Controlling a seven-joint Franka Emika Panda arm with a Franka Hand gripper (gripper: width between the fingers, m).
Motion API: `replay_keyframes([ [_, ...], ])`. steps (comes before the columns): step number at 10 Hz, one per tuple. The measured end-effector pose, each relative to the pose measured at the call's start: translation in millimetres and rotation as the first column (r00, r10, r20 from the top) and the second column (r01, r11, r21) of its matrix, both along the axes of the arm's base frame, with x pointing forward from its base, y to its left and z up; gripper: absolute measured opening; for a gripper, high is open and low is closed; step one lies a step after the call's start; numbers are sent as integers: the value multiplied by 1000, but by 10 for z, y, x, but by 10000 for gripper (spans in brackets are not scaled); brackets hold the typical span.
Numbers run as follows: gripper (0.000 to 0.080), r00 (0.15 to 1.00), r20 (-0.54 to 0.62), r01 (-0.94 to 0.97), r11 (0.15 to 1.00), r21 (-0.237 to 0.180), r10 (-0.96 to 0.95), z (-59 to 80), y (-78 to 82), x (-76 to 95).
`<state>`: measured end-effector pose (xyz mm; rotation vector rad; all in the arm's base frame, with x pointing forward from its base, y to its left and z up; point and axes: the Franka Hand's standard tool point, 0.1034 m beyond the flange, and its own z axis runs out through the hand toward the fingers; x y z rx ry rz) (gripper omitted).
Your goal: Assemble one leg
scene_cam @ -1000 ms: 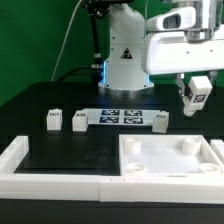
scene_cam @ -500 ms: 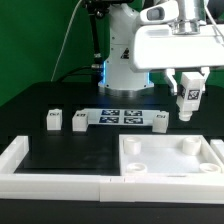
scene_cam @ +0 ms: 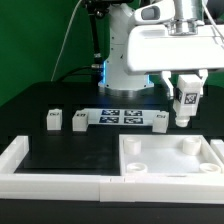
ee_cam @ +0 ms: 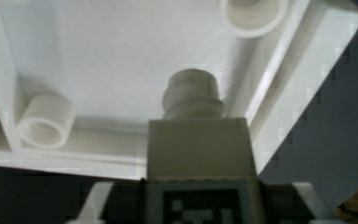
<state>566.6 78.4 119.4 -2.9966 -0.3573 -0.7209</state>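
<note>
My gripper (scene_cam: 186,90) is shut on a white leg (scene_cam: 186,101) with a black-and-white marker and holds it upright in the air, above the far right part of the white square panel (scene_cam: 168,170). In the wrist view the held leg (ee_cam: 197,140) points its peg end down toward the panel (ee_cam: 123,60), between two round corner sockets (ee_cam: 46,122). Three more legs stand on the black table: two at the exterior view's left (scene_cam: 54,121), one at the right end of the marker board (scene_cam: 160,120).
The marker board (scene_cam: 120,118) lies at the table's middle back. A third small leg (scene_cam: 79,121) stands by its left end. A white L-shaped rail (scene_cam: 40,175) frames the front left. The robot base (scene_cam: 125,65) stands behind.
The gripper with the leg has moved toward the exterior view's left and slightly down, coming over the panel's far right area.
</note>
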Motion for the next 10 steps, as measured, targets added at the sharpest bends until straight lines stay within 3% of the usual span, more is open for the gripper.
replay_keyframes([
  [1, 290, 1000, 19, -2, 1000, -1, 2, -2, -42, 189],
  [3, 290, 999, 30, -12, 1000, -5, 12, -112, -95, 369],
  [5, 290, 999, 23, 31, 999, 44, -32, -252, 60, 356],
  [10, 290, 996, 78, 29, 999, 40, -32, -271, 49, 368],
])
